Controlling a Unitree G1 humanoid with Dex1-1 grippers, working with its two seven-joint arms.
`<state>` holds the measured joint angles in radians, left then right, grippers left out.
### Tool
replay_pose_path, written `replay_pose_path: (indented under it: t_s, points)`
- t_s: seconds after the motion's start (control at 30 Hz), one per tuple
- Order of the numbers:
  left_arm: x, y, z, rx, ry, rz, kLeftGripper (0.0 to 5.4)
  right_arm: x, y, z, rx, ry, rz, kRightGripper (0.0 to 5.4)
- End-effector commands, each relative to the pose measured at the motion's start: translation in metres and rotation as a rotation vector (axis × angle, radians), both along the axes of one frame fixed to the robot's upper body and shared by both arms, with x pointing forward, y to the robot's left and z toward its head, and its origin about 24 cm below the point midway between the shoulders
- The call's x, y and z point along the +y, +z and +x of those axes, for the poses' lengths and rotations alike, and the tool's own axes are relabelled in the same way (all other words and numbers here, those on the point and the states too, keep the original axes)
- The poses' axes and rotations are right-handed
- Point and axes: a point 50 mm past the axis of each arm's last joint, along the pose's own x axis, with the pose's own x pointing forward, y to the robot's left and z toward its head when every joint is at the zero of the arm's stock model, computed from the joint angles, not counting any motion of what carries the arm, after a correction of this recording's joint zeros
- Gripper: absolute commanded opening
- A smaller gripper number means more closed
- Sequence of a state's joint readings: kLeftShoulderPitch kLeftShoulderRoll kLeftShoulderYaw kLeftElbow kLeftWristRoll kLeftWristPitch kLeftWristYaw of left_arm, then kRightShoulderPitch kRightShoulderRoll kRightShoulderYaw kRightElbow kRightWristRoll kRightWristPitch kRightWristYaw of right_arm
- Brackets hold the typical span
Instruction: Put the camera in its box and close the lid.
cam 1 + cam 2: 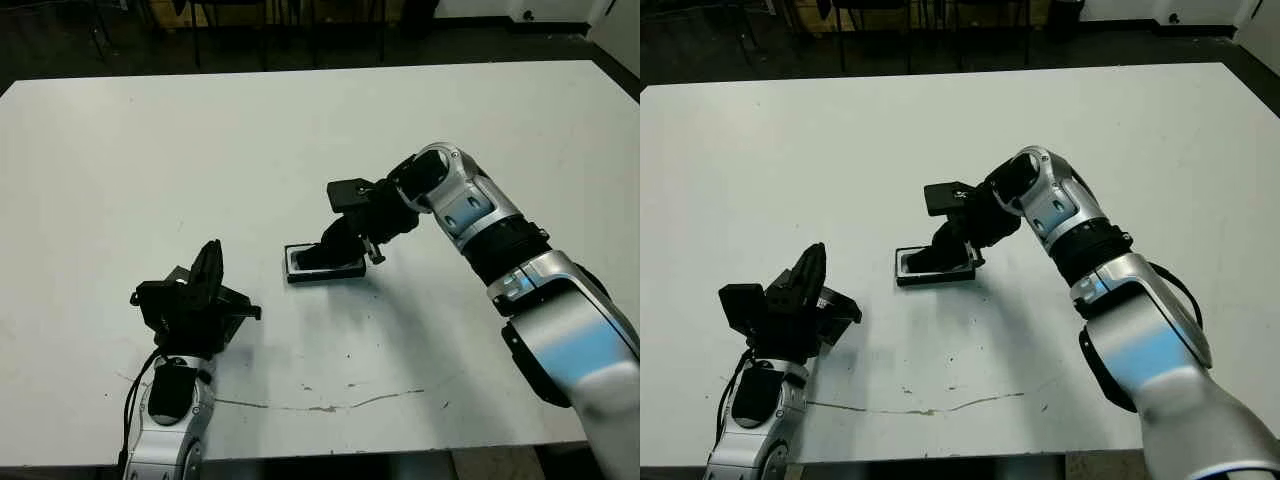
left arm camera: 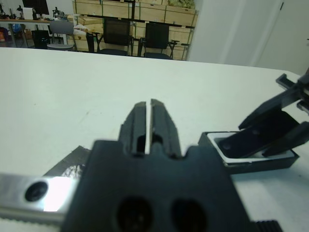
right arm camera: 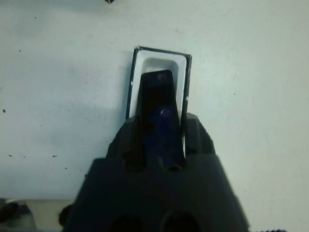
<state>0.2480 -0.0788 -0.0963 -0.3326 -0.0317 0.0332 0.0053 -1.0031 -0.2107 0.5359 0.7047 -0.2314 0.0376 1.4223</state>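
The box [image 1: 292,263], a shallow black tray with white lining, sits near the table's middle. My right gripper [image 1: 326,254] reaches down into it from the right and is shut on the camera [image 3: 157,99], a slim black bar. The camera's free end lies low inside the white lining [image 3: 162,62]; the left wrist view shows the camera [image 2: 240,144] slanting into the box [image 2: 263,163]. My left gripper [image 1: 211,256] is shut and holds nothing, at the front left, well apart from the box. The lid [image 2: 62,170], dark with a silvery strip, lies under that gripper.
A long scratch [image 1: 320,407] marks the white table [image 1: 330,120] near its front edge. Beyond the far edge stand chairs [image 2: 116,36] and shelves. Bare table lies between my two grippers.
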Motion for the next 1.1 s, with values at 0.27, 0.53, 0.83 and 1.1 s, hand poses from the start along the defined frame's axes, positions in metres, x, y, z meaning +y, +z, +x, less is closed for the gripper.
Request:
replay_pose_path:
  t_s: [0.27, 0.53, 0.83, 1.1]
  points:
    - [0.001, -0.008, -0.004, 0.04, 0.014, 0.008, 0.0, 0.027, -0.026, -0.02, 0.098, 0.106, 0.007, 0.9]
    - [0.001, -0.009, -0.005, 0.043, 0.023, 0.008, 0.0, 0.028, -0.036, -0.024, 0.11, 0.115, -0.018, 0.9]
    - [0.002, -0.009, -0.005, 0.043, 0.021, 0.004, 0.0, 0.018, -0.025, -0.018, 0.084, 0.242, -0.043, 1.77]
    - [0.002, -0.008, -0.004, 0.05, 0.023, 0.025, 0.0, -0.008, -0.005, 0.001, 0.096, 0.123, 0.001, 3.15]
